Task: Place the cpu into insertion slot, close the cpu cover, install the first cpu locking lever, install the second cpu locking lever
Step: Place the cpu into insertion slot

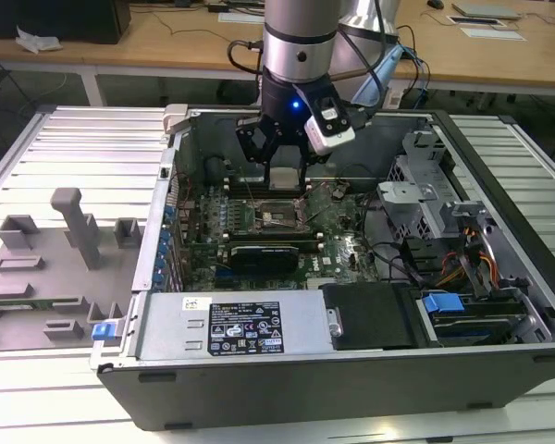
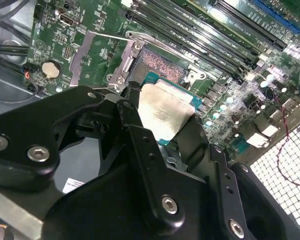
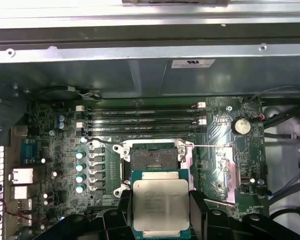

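My gripper (image 1: 284,171) hangs inside the open computer case and is shut on the cpu (image 3: 161,202), a flat square chip with a silver-grey top on a teal edge. Black fingers (image 3: 198,210) clamp two opposite sides of the chip. The cpu (image 2: 162,112) is held a short way above and just off the insertion slot (image 3: 152,159), a dark square socket with a metal rim on the green motherboard. The insertion slot (image 2: 159,66) is uncovered. The cpu cover (image 3: 225,165) stands swung open beside the socket, and it is a thin silvery frame (image 2: 79,59).
Long black memory slots (image 3: 140,117) run along the socket's far side, and a coin battery (image 3: 241,125) sits near the cover. The case wall (image 1: 379,139), drive cage (image 1: 425,194) and power supply (image 1: 240,324) hem the board in. A grey fixture tray (image 1: 55,250) lies at the exterior view's left.
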